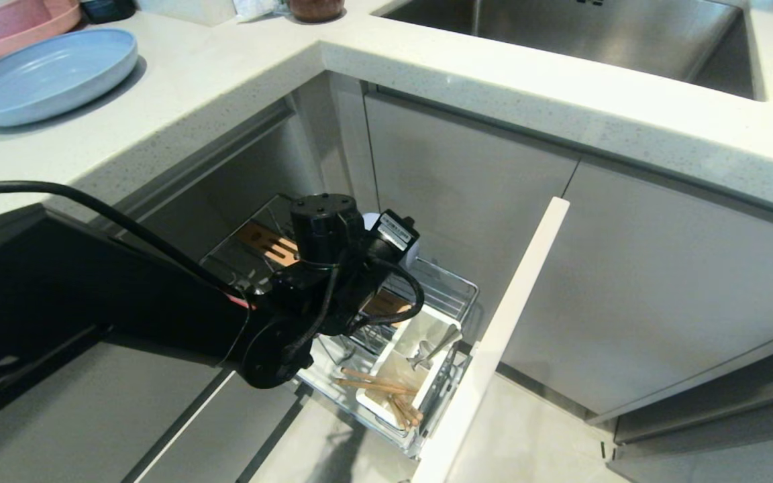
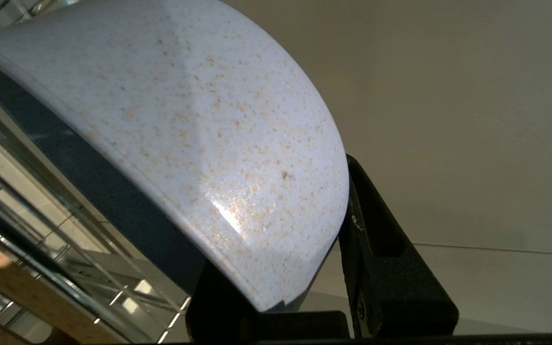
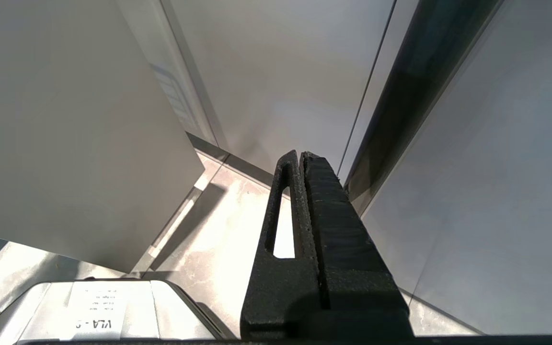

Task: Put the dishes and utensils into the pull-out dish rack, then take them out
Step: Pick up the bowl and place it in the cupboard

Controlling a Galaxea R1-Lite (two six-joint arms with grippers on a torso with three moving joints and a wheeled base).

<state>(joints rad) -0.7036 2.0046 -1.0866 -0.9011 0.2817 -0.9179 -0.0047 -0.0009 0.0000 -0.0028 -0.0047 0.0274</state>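
Left claw (image 2: 304, 287): clamped on bowl (image 2: 199, 120) rim, over rack (image 1: 450, 285); plate (image 1: 44, 77) on table.
Right claw (image 3: 304, 158): together, parked.

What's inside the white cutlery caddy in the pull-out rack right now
Wooden chopsticks lie in the white caddy's near compartment and a metal spoon in the next. The left arm leaves its far end in view.

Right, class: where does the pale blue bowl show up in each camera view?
Head view: a sliver of the bowl peeks out behind the left arm's wrist, above the dish rack.
Left wrist view: the bowl fills the picture, clamped in the left claw.
Right wrist view: not in it.
Shared landmark: the rack's chrome wires.
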